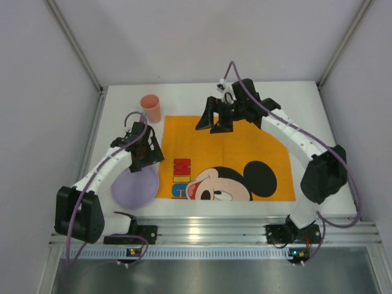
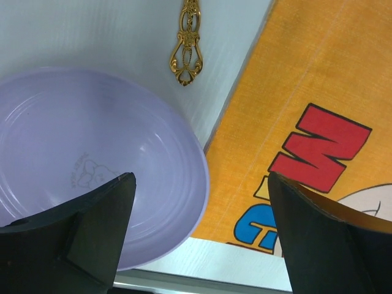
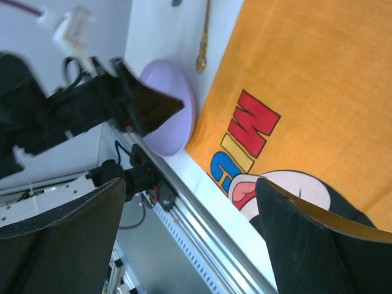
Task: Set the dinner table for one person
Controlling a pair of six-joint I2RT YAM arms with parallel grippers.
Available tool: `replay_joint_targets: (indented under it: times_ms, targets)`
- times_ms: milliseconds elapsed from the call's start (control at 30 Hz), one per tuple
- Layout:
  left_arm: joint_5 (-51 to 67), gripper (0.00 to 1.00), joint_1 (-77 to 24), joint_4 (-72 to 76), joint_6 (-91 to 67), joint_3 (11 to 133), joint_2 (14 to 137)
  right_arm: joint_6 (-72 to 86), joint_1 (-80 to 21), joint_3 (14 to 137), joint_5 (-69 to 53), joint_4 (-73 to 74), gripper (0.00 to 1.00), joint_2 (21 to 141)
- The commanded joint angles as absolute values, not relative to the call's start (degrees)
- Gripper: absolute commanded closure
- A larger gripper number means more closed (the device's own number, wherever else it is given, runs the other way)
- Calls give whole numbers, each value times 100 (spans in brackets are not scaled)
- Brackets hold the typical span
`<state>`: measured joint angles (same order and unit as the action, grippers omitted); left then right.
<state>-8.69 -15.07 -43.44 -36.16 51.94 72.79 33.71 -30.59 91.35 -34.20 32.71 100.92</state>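
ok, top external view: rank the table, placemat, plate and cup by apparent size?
Largest to smallest:
1. dinner table
2. orange placemat
3. lilac plate, partly hidden but clearly bigger than the cup
4. pink cup

L arm [image 1: 99, 168] & R arm [image 1: 294, 131] — white links, blk joints, purple cables [image 1: 233, 72]; blk wedge fingers [image 2: 98, 226].

gold utensil [image 2: 187, 46]: top cut off | purple plate [image 2: 92, 153]: L edge cut off
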Motion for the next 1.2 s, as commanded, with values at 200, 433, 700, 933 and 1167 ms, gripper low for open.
replay_joint_targets:
  times_ms: [200,433,700,933,1167]
  targets:
    - [-1125,18,-1529,-3419,-3727,5370,8594,3226,-2997,7411,-3059,3453,15,8579]
    - [-1257,61,-1529,-3366,-3709,5379,8992,2962,-2778,6944,-2664,3919,16,7919]
    - [-1432,100,-1529,-3621,-3692,5379,8754,2655,-2417,6645,-2584,4201,18,7594]
    - [-1370,100,-1774,-4261,-3604,6238,8437,2487,-2198,6539,-2575,4280,21,7489]
    - [-1521,100,-3136,-4948,-3955,8778,9456,2601,-1706,6522,-2514,4552,23,7041]
